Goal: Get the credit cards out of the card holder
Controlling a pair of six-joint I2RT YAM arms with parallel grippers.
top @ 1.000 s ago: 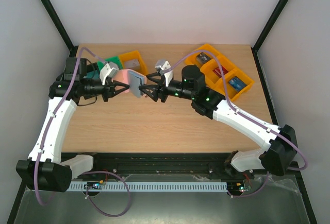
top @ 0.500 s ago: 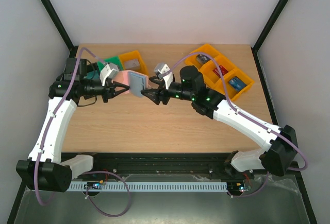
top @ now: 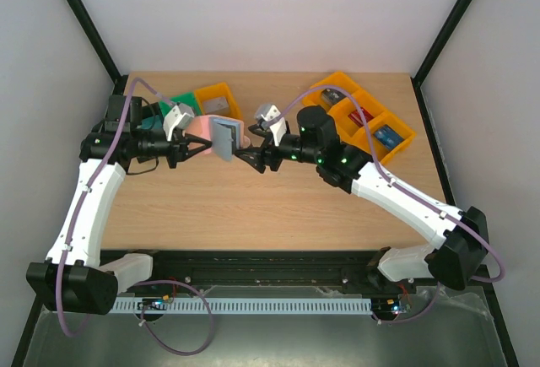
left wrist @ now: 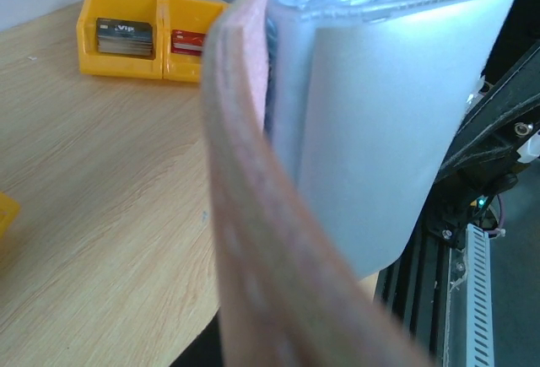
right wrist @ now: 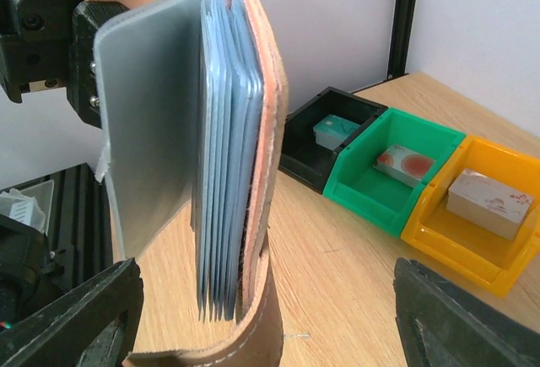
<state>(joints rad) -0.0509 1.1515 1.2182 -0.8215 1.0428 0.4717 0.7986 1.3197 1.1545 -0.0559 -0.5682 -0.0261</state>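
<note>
The card holder (top: 221, 135), tan-pink outside and light blue inside, hangs upright above the back middle of the table. My left gripper (top: 196, 148) is shut on its left edge; the holder (left wrist: 371, 131) hides its fingers in the left wrist view. My right gripper (top: 245, 153) stands open just right of the holder. In the right wrist view the open gripper (right wrist: 270, 321) has the holder (right wrist: 169, 131) between its wide black fingertips (right wrist: 80, 316), not touching. Thin blue-grey leaves (right wrist: 224, 156) show edge-on; I cannot tell whether credit cards sit in them.
A black bin (right wrist: 295, 143) with a teal card (right wrist: 336, 128), a green bin (right wrist: 363, 186) with a white-and-red card (right wrist: 405, 163) and an orange bin (right wrist: 439, 232) with a pale card (right wrist: 488, 202) stand behind the holder. Joined orange bins (top: 363, 118) with cards sit back right.
My right gripper's jaws have spread wider and it has drawn back slightly from the holder's right edge. The left arm and the holder have stayed put.
</note>
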